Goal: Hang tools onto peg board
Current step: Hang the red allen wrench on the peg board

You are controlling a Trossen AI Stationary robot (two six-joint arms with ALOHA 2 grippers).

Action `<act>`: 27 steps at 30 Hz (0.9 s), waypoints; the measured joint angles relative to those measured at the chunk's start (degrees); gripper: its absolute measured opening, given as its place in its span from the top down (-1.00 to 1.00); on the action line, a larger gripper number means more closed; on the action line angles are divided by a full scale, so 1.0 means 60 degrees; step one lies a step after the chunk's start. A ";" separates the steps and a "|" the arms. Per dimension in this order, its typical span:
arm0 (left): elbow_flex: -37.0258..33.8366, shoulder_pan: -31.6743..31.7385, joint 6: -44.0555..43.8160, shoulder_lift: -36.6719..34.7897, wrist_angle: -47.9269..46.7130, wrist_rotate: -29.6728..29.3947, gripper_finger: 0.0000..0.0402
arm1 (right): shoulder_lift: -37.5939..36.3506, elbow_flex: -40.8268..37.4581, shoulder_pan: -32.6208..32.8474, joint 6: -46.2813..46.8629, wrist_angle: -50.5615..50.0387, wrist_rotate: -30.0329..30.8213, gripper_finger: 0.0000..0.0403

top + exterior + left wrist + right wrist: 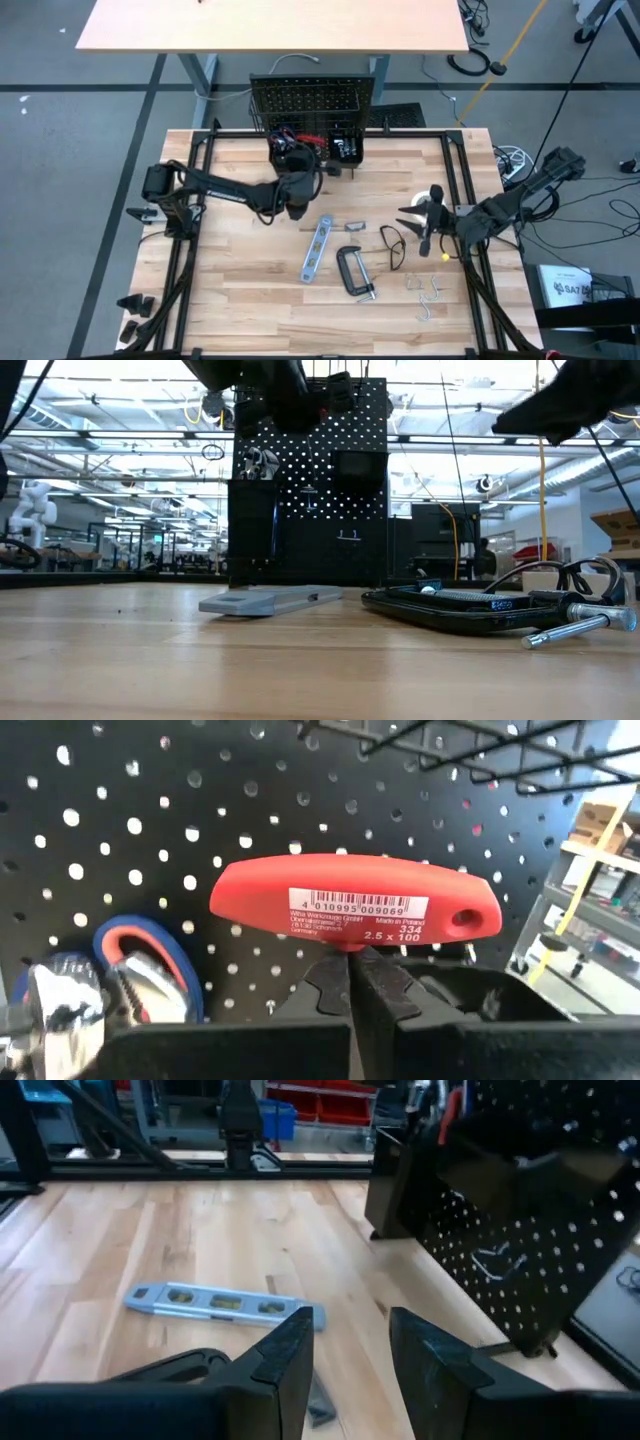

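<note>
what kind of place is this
Probably a robotics lab or workshop hall: a wooden workbench with a peg board, high open ceiling trusses, and a white robot in the background.

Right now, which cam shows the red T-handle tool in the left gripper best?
Left wrist view: the red T-handle tool fills the picture, label readable, pinched in the left gripper in front of the peg board. High view shows red specks only; low view hardly shows it; the right wrist view doesn't show it clearly.

Bright ceiling lights behind the peg board (pixel 310 480) leave it backlit, shining through its holes. Just beyond the left fingers (pixel 345 985), the red handle (pixel 355 905) is sharp, while the shiny blue-edged thing (pixel 140 970) beside them blurs. The tabletop (pixel 240 300) is evenly lit with soft shadows.
</note>
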 joint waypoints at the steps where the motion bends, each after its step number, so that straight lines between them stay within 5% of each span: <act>1: 0.0060 0.0036 0.0076 0.0000 -0.0014 -0.0003 1.00 | -0.0243 -0.0218 -0.0038 0.0052 -0.0004 -0.0007 0.38; 12: 0.0141 0.0410 0.0285 -0.0011 -0.0111 0.0004 1.00 | -0.2032 -0.1250 -0.0371 0.0097 0.0003 -0.0241 0.38; 27: 0.0141 0.0684 0.0275 -0.0007 -0.0635 0.0490 1.00 | -0.2255 -0.1250 -0.0370 -0.0125 -0.0008 -0.0244 0.38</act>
